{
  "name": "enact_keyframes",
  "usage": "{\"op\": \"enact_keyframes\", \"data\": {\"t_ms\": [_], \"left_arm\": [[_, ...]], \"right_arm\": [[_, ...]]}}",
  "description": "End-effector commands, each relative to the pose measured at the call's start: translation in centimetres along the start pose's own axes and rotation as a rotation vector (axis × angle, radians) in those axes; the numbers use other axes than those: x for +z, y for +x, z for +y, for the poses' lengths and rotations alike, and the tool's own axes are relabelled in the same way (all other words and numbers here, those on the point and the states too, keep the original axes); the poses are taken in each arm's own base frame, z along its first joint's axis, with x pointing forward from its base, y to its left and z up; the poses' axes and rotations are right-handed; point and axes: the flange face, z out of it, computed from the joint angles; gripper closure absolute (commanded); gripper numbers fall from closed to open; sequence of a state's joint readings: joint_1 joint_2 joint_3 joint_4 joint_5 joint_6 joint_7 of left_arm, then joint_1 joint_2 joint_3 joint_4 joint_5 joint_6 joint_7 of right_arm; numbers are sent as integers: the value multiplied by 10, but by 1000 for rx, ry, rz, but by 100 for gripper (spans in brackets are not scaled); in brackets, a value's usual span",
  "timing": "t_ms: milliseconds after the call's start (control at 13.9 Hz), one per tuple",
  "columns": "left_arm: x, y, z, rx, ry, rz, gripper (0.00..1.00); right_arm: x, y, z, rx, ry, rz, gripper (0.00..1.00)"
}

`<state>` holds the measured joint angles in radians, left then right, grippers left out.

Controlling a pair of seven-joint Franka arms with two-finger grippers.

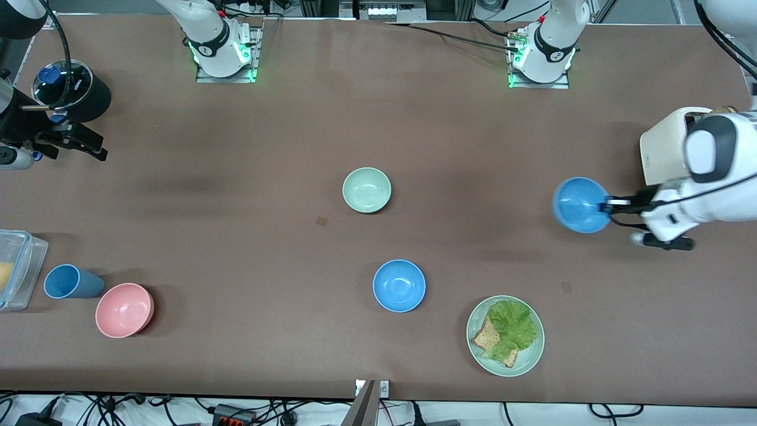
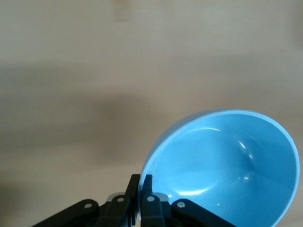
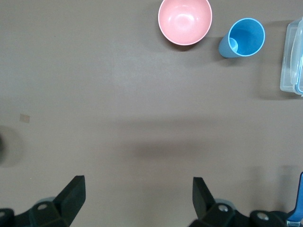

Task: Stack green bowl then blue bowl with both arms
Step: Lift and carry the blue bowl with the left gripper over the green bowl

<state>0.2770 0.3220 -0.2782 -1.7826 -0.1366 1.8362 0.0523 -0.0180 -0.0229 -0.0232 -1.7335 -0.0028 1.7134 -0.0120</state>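
The green bowl (image 1: 366, 190) sits upright on the table near the middle. One blue bowl (image 1: 399, 286) sits nearer to the front camera than it. My left gripper (image 1: 609, 206) is shut on the rim of the other blue bowl (image 1: 579, 204) and holds it tilted over the table at the left arm's end. In the left wrist view the left gripper (image 2: 141, 178) pinches the bowl's rim (image 2: 227, 165). My right gripper (image 1: 97, 149) is open and empty over the right arm's end of the table; in its wrist view it (image 3: 138, 182) shows spread over bare table.
A pale green plate (image 1: 530, 356) with lettuce and toast lies near the front edge. A pink bowl (image 1: 124, 309), a blue cup (image 1: 68, 281) and a clear container (image 1: 18, 269) stand at the right arm's end. A white toaster (image 1: 665, 145) stands beside the left gripper.
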Motion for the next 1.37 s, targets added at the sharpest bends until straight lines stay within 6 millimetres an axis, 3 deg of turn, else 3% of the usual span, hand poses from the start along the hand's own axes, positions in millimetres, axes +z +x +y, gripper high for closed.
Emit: {"op": "enact_keyframes", "data": {"t_ms": [0, 72, 216, 433, 577, 866, 1299], "left_arm": [[0, -18, 96, -112, -5, -14, 100], [5, -21, 126, -181, -24, -14, 100], [16, -24, 164, -284, -89, -13, 100], [50, -41, 257, -381, -102, 5, 100], [78, -51, 301, -456, -133, 39, 100], [133, -87, 353, -594, -189, 107, 100], [162, -111, 388, -636, -211, 107, 100]], "right_arm": [[-6, -1, 2, -8, -13, -5, 0], [-6, -1, 1, -9, -13, -5, 0], [-7, -1, 1, -9, -13, -1, 0], [-8, 0, 3, -6, -13, 3, 0], [-8, 0, 3, -6, -13, 2, 0], [-7, 0, 0, -11, -13, -1, 0], [-6, 1, -1, -11, -13, -3, 0]]}}
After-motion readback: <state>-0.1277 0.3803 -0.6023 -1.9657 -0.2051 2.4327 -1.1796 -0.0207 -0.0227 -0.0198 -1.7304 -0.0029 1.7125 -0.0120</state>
